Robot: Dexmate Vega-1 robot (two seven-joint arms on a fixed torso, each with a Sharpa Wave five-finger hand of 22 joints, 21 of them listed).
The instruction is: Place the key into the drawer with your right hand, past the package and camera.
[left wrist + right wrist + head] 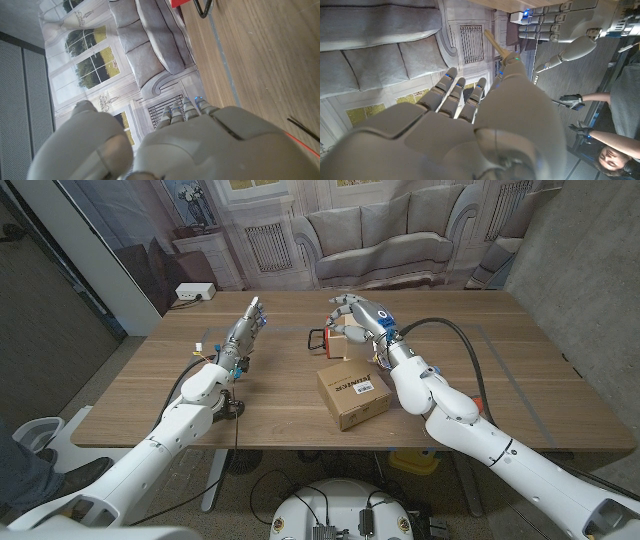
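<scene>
My right hand (358,315) hovers over a small red drawer (335,340) with a black wire handle (317,340) near the table's middle. Its fingers (454,89) are spread and slightly curved, and the thumb and index finger pinch a thin yellowish key. The drawer's inside is hidden by the hand. A brown cardboard package (352,395) with a white label lies just in front of the drawer, beside my right forearm. My left hand (245,330) stands to the left with fingers straight and holds nothing. The red drawer (182,2) and its handle (205,7) also appear in the left wrist view.
A small white plug on yellow wires sticks out from my left wrist. A small dark thing (233,408) sits by my left forearm near the front edge. A person with gloved hands (574,102) stands off to the side.
</scene>
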